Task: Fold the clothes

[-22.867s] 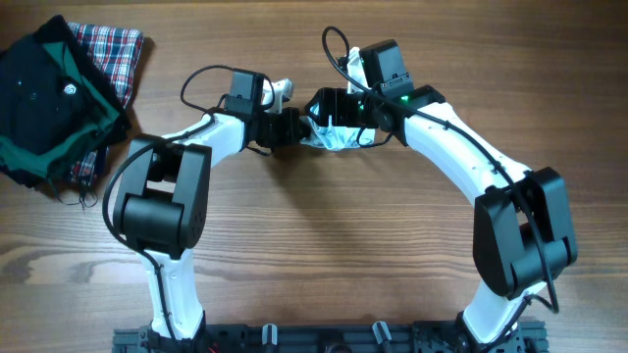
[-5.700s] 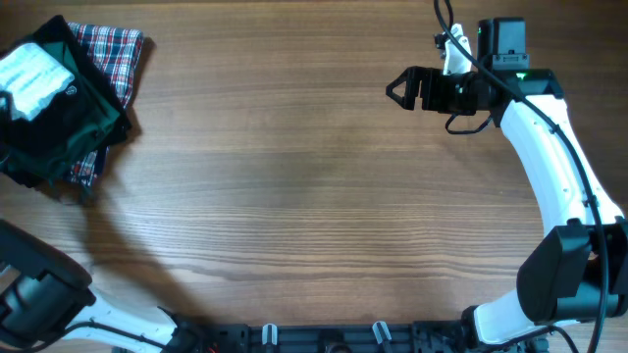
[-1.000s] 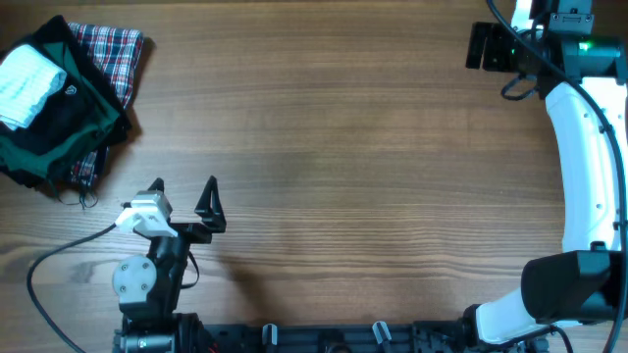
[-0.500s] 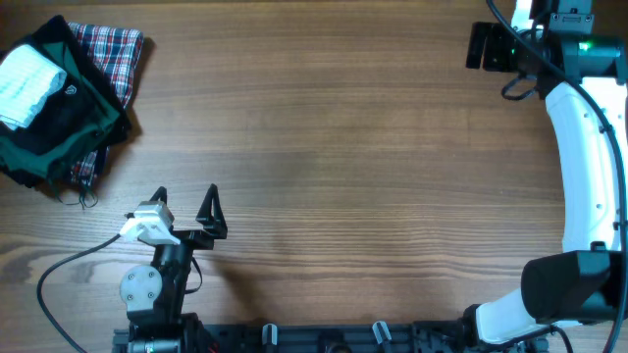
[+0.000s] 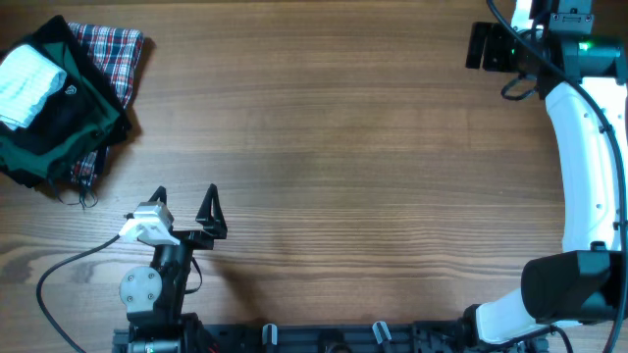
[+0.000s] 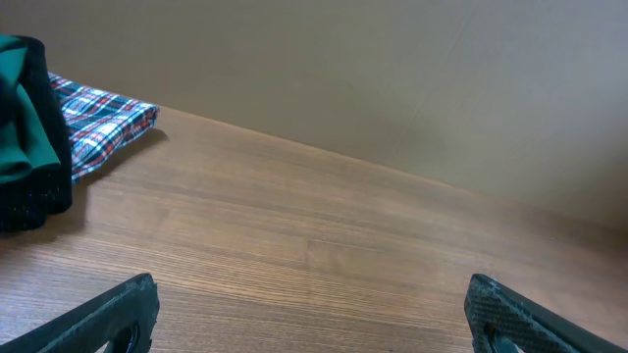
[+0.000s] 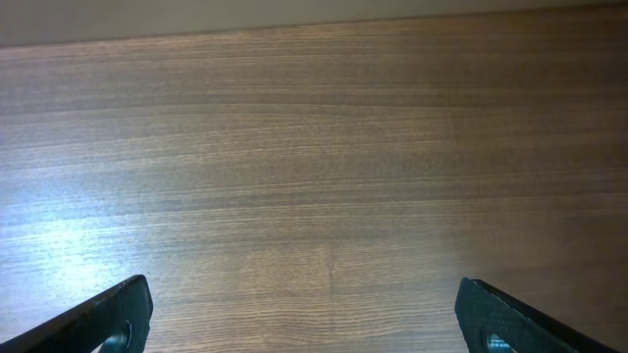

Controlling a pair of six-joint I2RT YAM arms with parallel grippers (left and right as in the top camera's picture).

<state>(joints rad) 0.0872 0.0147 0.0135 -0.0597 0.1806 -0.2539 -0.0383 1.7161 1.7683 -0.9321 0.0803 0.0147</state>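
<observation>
A wooden table (image 5: pixel 324 167) runs up to a plain beige wall (image 6: pixel 392 78). At the table's far left corner a black-and-green garment (image 5: pixel 49 137) lies over a plaid cloth (image 5: pixel 123 49), with the clothes (image 5: pixel 25 83), a small pale ribbed bundle, on top. The left gripper (image 5: pixel 184 193) near the front edge and the right gripper (image 5: pixel 473 46) at far right both gape wide, holding nothing.

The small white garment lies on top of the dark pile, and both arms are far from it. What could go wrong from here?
1. The white garment rests on the uneven dark pile near the corner of the table; it might slide off and unfold.
2. The left gripper stands open not far from loose threads below the plaid cloth; a reach that way could snag them.
</observation>
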